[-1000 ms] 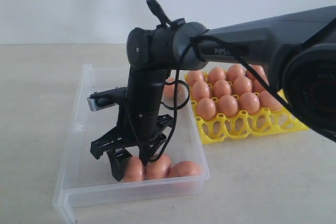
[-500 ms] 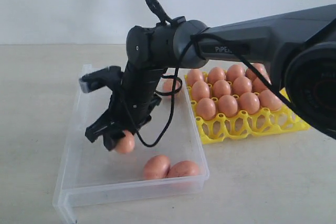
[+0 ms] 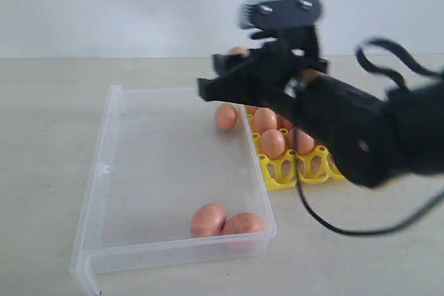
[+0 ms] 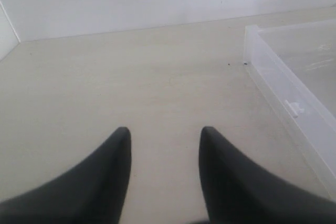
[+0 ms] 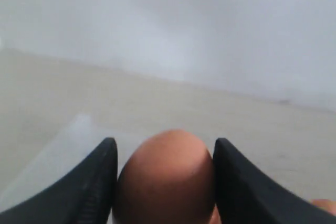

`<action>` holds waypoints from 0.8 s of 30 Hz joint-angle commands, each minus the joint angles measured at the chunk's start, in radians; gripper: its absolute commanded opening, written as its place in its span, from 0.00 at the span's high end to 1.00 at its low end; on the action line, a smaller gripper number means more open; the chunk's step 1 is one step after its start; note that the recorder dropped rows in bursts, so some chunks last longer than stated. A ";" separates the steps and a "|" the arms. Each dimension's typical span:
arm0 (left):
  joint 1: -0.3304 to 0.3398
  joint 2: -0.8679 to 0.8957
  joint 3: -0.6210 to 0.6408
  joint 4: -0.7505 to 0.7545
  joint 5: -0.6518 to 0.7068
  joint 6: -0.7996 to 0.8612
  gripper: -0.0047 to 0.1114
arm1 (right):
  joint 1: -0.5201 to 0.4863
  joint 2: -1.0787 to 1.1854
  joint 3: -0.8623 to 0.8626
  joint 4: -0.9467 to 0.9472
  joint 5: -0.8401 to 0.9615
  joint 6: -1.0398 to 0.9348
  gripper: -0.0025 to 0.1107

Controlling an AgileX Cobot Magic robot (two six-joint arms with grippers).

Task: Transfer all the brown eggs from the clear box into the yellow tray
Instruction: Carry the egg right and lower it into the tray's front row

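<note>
Right gripper [image 5: 165, 142] pinches an egg [image 5: 165, 179]; steady now, lower it gently into an empty tray [image 3: 276, 171] cup. Left gripper [image 4: 165, 130] spread.

A pale beige desk [image 3: 41, 171] is stretching across the whole scene, its matt surface showing faint grain and a tiny dark speck or two. A plain white wall [image 3: 104, 5] is rising behind it, meeting its far edge in a straight line. Soft, even light is falling over both, casting only weak shadows. In the left wrist view a second white panel [image 4: 5, 40] is joining the wall at a corner.
</note>
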 commanded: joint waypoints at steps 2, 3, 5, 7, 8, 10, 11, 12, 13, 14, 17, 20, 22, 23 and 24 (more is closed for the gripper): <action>-0.004 -0.001 0.003 0.001 0.001 -0.005 0.60 | -0.190 -0.067 0.248 -0.102 -0.237 0.225 0.98; -0.004 -0.001 0.003 0.001 0.001 -0.005 0.60 | -0.267 -0.065 0.243 -0.239 -0.157 0.304 0.98; -0.004 -0.001 0.003 0.001 0.001 -0.005 0.60 | -0.424 -0.041 0.203 -0.799 -0.077 0.615 0.98; -0.004 -0.001 0.003 0.001 0.001 -0.005 0.60 | -0.536 -0.014 0.143 -1.346 -0.197 0.913 0.98; -0.004 -0.001 0.003 0.001 0.001 -0.005 0.60 | -0.600 0.008 0.099 -1.589 -0.288 1.045 0.98; -0.004 -0.001 0.003 0.001 0.001 -0.005 0.60 | -0.655 0.030 0.064 -1.743 -0.391 1.157 0.98; -0.004 -0.001 0.003 0.001 0.001 -0.005 0.60 | -0.672 0.039 0.060 -1.755 -0.418 1.174 0.98; -0.004 -0.001 0.003 0.001 0.001 -0.005 0.62 | -0.676 0.043 0.060 -1.755 -0.418 1.174 0.98; -0.004 -0.001 0.003 0.001 0.001 -0.005 0.63 | -0.676 0.045 0.060 -1.758 -0.396 1.174 0.98; -0.004 -0.001 0.003 0.001 0.001 -0.005 0.65 | -0.673 0.045 0.060 -1.771 -0.368 1.174 0.98; -0.004 -0.001 0.003 -0.007 0.001 -0.005 0.77 | -0.653 0.050 0.060 -1.811 -0.285 1.189 0.98; -0.004 -0.001 0.003 -0.031 0.001 -0.005 0.88 | -0.607 0.054 0.060 -1.808 -0.236 1.172 0.98; -0.004 -0.001 0.003 -0.037 0.001 -0.005 0.95 | -0.567 0.054 0.060 -1.797 -0.174 1.148 0.98; -0.004 -0.001 0.003 -0.037 0.001 -0.005 0.97 | -0.545 0.054 0.060 -1.779 -0.128 1.127 0.98; -0.004 -0.001 0.003 -0.037 0.001 -0.005 1.00 | -0.525 0.054 0.060 -1.759 -0.092 1.096 0.98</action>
